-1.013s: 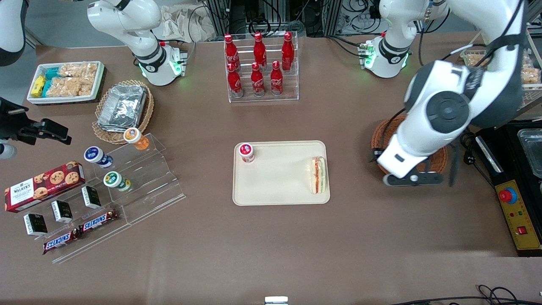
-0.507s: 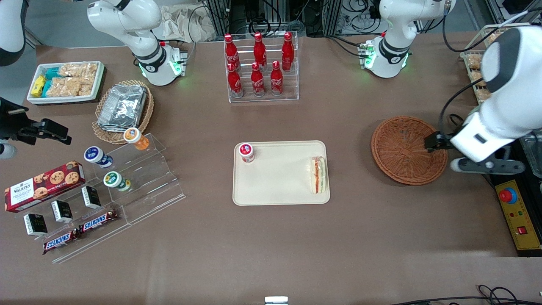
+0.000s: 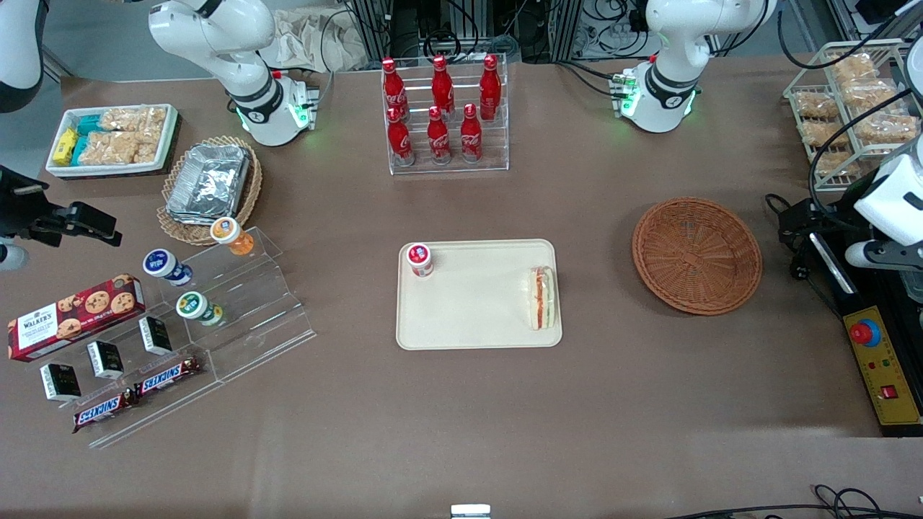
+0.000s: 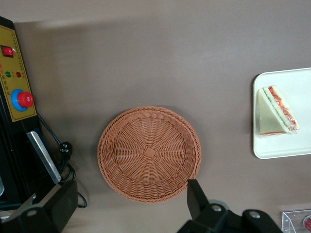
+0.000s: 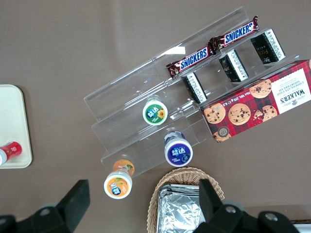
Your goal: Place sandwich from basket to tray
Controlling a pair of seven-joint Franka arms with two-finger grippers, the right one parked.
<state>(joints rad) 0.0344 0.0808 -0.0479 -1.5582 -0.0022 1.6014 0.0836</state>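
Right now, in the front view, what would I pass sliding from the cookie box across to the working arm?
Walker's cookie box → red-capped bottle → sandwich, both on the tray → wicker basket → open gripper at the working arm's end.

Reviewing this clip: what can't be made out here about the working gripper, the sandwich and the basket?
- Gripper: front view shows only its arm at the frame edge; it is high above the table near the basket.
- Sandwich: lies on the tray; its underside is hidden.
- Basket: looks empty in the left wrist view, though the fingers cover part of its rim.
- Small red-lidded jar: label too small to read.
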